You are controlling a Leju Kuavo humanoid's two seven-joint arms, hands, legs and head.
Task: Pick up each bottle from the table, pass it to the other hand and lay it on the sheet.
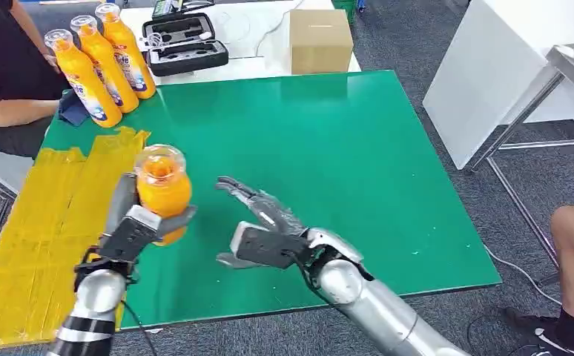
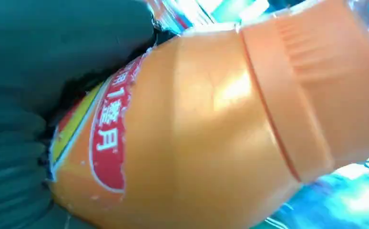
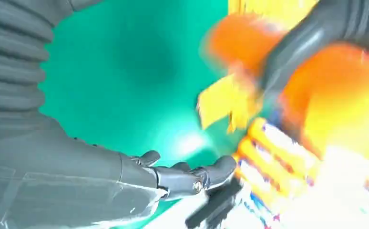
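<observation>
The left hand [image 1: 137, 226] grips an orange bottle [image 1: 163, 185] upright, above the green desk [image 1: 343, 163] beside the yellow sheet [image 1: 39, 230]. The right hand [image 1: 265, 230] hovers just beside it, fingers spread, holding nothing. Three more bottles [image 1: 106, 63] stand at the desk's far corner near a person's arm [image 1: 17, 111].
</observation>
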